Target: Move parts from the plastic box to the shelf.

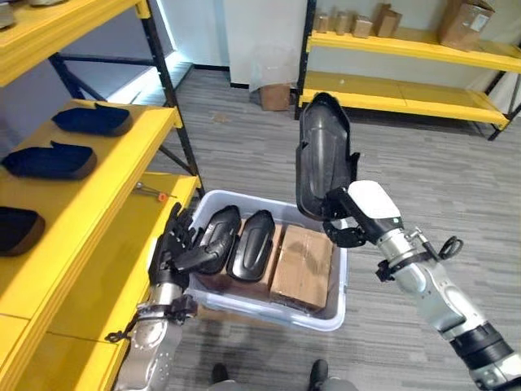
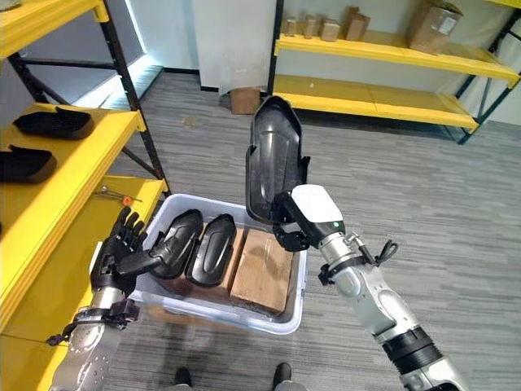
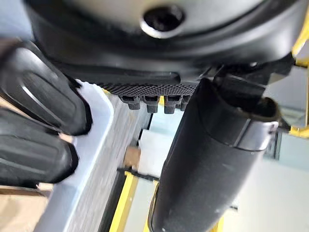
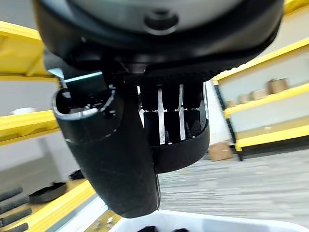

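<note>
My right hand [image 1: 368,210] is shut on a long black moulded part [image 1: 321,155] and holds it upright above the back right of the white plastic box [image 1: 326,314]. In the right wrist view the thumb [image 4: 113,154] and fingers clamp the part's lower edge [image 4: 181,145]. Two more black parts [image 1: 213,236] [image 1: 252,240] lie in the box on top of cardboard [image 1: 303,257]. My left hand [image 1: 172,248] stands at the box's left rim, fingers straight and spread, with its thumb [image 3: 212,159] clear of the nearer part [image 3: 38,92].
The yellow shelf [image 1: 122,155] on the left carries three dark parts [image 1: 91,120] [image 1: 49,160] [image 1: 16,228]. A small tool [image 1: 151,191] lies on its lower level. Another yellow rack [image 1: 407,98] with cardboard boxes stands at the back. Grey floor surrounds the box.
</note>
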Tool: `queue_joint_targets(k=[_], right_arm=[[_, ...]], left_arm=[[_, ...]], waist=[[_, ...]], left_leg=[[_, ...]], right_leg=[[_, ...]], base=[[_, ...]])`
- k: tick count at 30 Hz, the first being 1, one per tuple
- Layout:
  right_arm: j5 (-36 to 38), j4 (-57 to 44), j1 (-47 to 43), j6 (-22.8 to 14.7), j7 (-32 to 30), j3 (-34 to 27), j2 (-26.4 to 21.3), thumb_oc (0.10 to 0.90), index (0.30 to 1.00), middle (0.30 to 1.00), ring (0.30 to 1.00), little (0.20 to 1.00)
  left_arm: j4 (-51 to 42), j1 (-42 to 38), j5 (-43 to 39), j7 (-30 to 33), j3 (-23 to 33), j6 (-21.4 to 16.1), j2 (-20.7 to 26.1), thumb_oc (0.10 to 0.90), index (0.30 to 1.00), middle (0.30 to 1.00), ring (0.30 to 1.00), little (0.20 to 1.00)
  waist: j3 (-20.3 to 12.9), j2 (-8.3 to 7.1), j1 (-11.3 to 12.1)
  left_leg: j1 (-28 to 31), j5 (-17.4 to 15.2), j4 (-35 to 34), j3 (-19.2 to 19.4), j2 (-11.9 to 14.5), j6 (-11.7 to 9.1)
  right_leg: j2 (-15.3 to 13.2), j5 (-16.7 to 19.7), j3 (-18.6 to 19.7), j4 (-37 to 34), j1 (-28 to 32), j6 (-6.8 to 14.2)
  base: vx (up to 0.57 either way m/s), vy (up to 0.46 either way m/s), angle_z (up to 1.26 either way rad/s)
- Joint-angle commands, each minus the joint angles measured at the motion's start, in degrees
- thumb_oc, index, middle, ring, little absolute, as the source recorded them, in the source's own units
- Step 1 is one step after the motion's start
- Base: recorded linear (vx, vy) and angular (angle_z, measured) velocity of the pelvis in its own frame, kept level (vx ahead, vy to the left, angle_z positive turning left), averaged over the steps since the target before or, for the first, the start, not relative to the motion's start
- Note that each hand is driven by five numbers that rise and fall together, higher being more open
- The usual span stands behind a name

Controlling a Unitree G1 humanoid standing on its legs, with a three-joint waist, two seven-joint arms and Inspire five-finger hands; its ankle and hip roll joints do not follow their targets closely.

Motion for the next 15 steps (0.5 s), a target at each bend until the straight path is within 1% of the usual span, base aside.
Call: queue_joint_targets(k=[1,2,3,4,5,6,7,8,9,10,11,12,13,14,15], right_arm=[[3.5,-8.0,-10.2,-4.8,-5.4,-2.8,-1.1,0.4,0.3,0.3,0.3,0.3],[3.0,-8.2,-10.6,-4.7,-6.0,-2.9,-2.3,0.4,0.3,0.3,0.3,0.3],[2.9,-8.2,-10.6,-4.7,-6.0,-2.9,-2.3,0.4,0.3,0.3,0.3,0.3],[3.0,-8.4,-10.4,-4.6,-6.3,-3.1,-2.6,0.4,0.3,0.3,0.3,0.3],[2.8,-9.0,-9.9,-4.4,-7.1,-3.8,-3.0,0.4,0.3,0.3,0.3,0.3],[2.8,-9.0,-9.9,-4.4,-7.1,-3.9,-3.1,0.4,0.3,0.3,0.3,0.3],[2.6,-9.2,-9.9,-4.2,-7.5,-3.8,-3.2,0.4,0.3,0.3,0.3,0.3],[2.8,-9.1,-9.6,-4.2,-7.7,-3.9,-3.2,0.4,0.3,0.3,0.3,0.3],[2.6,-9.5,-9.5,-4.2,-8.2,-4.3,-3.6,0.4,0.3,0.3,0.3,0.3],[2.3,-9.5,-9.2,-3.9,-8.4,-4.4,-4.0,0.4,0.3,0.3,0.3,0.3],[2.4,-9.4,-8.9,-3.7,-8.4,-4.6,-4.3,0.4,0.3,0.3,0.3,0.3],[2.7,-10.0,-7.2,-3.5,-8.5,-6.1,-4.9,0.4,0.3,0.3,0.3,0.3],[2.7,-10.2,-6.9,-3.5,-8.5,-6.3,-5.0,0.4,0.3,0.3,0.3,0.3],[2.8,-10.8,-6.3,-3.6,-8.3,-7.0,-5.2,0.4,0.3,0.3,0.3,0.3],[2.7,-11.1,-5.2,-3.7,-8.3,-8.2,-5.3,0.4,0.3,0.3,0.3,0.3]], left_arm=[[-5.1,-2.3,1.1,-0.5,2.3,-5.4,1.5,0.9,1.0,1.0,1.0,1.0],[-5.2,-2.6,0.3,-0.3,1.8,-5.2,1.2,0.9,1.0,1.0,1.0,1.0],[-5.2,-2.6,0.3,-0.3,1.8,-5.2,1.2,0.9,1.0,1.0,1.0,1.0],[-5.3,-2.8,0.0,-0.4,1.5,-5.0,1.1,0.9,1.0,1.0,1.0,1.0],[-5.1,-3.3,-0.3,-0.3,0.7,-5.0,1.2,0.9,1.0,1.0,1.0,1.0],[-5.0,-3.3,-0.3,-0.2,0.7,-5.0,1.2,0.9,1.0,1.0,1.0,1.0],[-5.0,-3.5,-0.7,-0.2,0.4,-5.0,1.3,0.9,1.0,1.0,1.0,1.0],[-5.0,-3.7,-0.8,-0.2,0.1,-5.1,1.3,0.9,1.0,1.0,1.0,1.0],[-5.0,-4.3,-1.3,0.3,0.0,-5.3,1.4,0.9,1.0,1.0,1.0,1.0],[-4.7,-5.1,-1.9,0.4,-0.6,-5.3,1.6,0.9,1.0,1.0,1.0,1.0],[-4.6,-5.9,-2.4,0.3,-1.2,-5.4,1.8,0.9,1.0,1.0,1.0,1.0],[-4.7,-6.8,-2.8,-0.1,-1.8,-5.3,2.3,0.9,1.0,1.0,1.0,1.0],[-4.6,-6.8,-2.8,-0.2,-2.0,-5.3,2.3,0.9,1.0,1.0,1.0,1.0],[-4.7,-6.7,-3.1,-0.5,-2.3,-5.3,2.1,0.9,1.0,1.0,1.0,1.0],[-4.6,-6.4,-3.2,-0.9,-2.0,-5.3,1.9,0.9,1.0,1.0,1.0,1.0]], waist=[[-1.9,-0.25,2.6],[-0.7,0.1,2.3],[-0.7,0.21,2.3],[-0.5,0.07,2.0],[-0.5,-0.43,1.2],[-0.4,-0.4,1.3],[-0.6,-0.74,1.0],[-0.8,-0.72,1.0],[-1.1,-1.0,0.6],[-1.4,-1.04,0.4],[-1.7,-1.09,0.2],[-2.6,-0.58,-0.5],[-2.7,-0.65,-0.7],[-3.2,-0.43,-0.9],[-3.7,-0.6,-1.0]], left_leg=[[-7.6,12.2,3.9,-1.9,7.2,-4.4],[-10.1,15.6,6.1,1.0,9.2,-4.4],[-10.3,15.9,6.0,0.9,9.2,-4.3],[-10.3,15.9,6.7,3.8,10.2,-3.6],[-9.5,15.2,9.4,8.9,13.2,-3.5],[-9.5,15.0,9.7,8.9,13.2,-3.5],[-8.2,13.3,11.2,9.2,14.3,-4.5],[-7.5,12.4,11.6,9.3,14.5,-4.4],[-6.5,12.3,13.9,11.7,16.1,-4.6],[-5.8,11.1,15.0,12.5,16.8,-4.6],[-5.1,10.5,15.7,13.2,17.1,-4.6],[-3.4,8.3,14.4,12.8,16.5,-4.8],[-3.3,8.4,13.9,12.7,16.1,-4.7],[-2.8,5.2,10.3,12.8,14.0,-3.7],[-3.0,2.7,8.5,13.0,12.1,-2.9]], right_leg=[[-2.0,-8.6,-1.7,7.3,1.2,2.1],[-1.7,-9.3,-5.0,7.7,1.8,1.1],[-1.6,-9.0,-5.1,7.5,1.7,1.0],[-1.7,-8.8,-6.4,7.6,1.7,0.6],[-2.2,-9.1,-8.5,8.1,1.7,0.0],[-2.1,-9.2,-8.5,8.3,1.7,0.0],[-2.4,-10.4,-8.2,8.8,1.9,0.2],[-2.9,-10.4,-9.0,9.1,2.0,0.2],[-3.5,-10.1,-10.6,9.4,1.8,-0.2],[-4.2,-10.1,-12.0,9.8,1.9,-0.3],[-4.9,-10.0,-13.2,10.2,1.9,-0.3],[-6.7,-9.4,-15.3,11.0,1.7,0.5],[-7.0,-9.4,-15.6,11.1,1.9,0.7],[-8.3,-8.6,-16.2,11.2,2.0,1.6],[-9.7,-7.4,-16.3,11.2,2.0,2.5]], base=[[-0.19,-0.199,0.51],[-0.16,-0.144,0.59],[-0.15,-0.116,0.96],[-0.11,-0.085,1.16],[-0.09,-0.088,1.07],[-0.04,-0.084,0.86],[0.0,-0.006,0.62],[-0.05,-0.006,0.72],[-0.09,0.039,0.61],[-0.1,0.052,0.69],[-0.08,0.185,1.26],[-0.04,0.17,1.3],[-0.02,0.224,1.34],[0.03,0.176,1.09],[0.07,0.253,1.29]])
